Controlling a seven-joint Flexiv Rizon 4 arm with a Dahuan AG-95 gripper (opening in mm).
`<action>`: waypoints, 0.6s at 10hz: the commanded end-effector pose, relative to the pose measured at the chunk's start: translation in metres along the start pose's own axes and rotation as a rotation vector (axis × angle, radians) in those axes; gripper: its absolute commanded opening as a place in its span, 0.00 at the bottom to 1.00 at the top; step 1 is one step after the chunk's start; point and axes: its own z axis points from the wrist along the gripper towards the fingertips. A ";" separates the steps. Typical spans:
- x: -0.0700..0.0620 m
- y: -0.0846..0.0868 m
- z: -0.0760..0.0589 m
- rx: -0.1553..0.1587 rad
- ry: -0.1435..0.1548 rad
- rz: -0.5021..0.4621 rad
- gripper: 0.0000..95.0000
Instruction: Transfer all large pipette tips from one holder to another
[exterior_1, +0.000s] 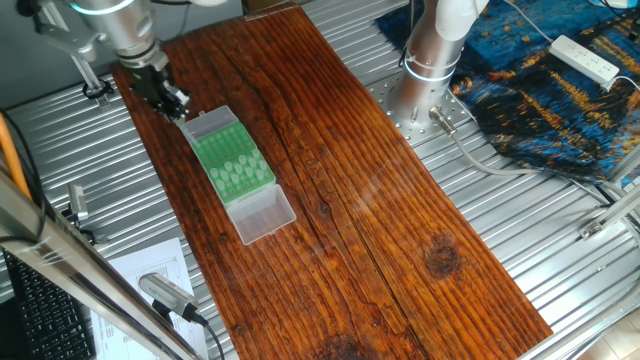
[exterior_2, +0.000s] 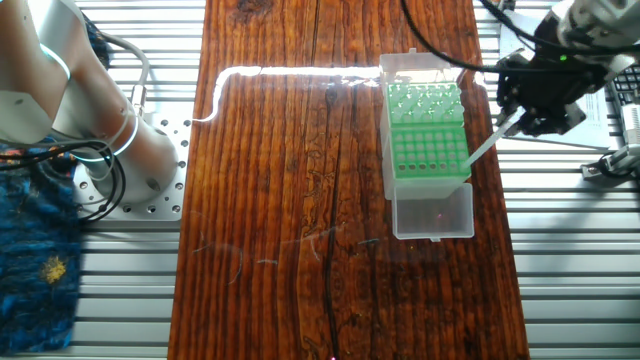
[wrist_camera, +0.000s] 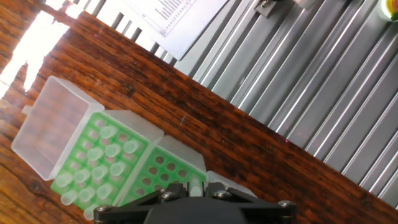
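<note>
The gripper (exterior_2: 503, 125) hangs over one end of the green rack (exterior_2: 428, 140) with its jaws closed on one of the large pipette tips (exterior_2: 483, 147), which slants down toward the empty holes; the other tips (wrist_camera: 102, 165) stand clustered at the far end. I'd say it wants squaring upright over one hole before lowering. Slick translucent cones, rigid clear plastic box, grainy wooden counter (exterior_1: 380, 230).

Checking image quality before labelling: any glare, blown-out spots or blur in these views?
The other fixed view: bright glare streak across the wooden board beside the green rack. Hand view: blown-out highlight on the board's top-left corner, gripper partly cropped at the bottom edge. One fixed view: evenly lit, pipette tips small but distinguishable.
</note>
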 end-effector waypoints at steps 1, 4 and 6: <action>0.005 0.005 -0.005 -0.001 0.006 0.002 0.00; 0.008 0.012 -0.017 -0.002 0.009 -0.003 0.00; 0.008 0.016 -0.024 -0.001 0.013 -0.010 0.00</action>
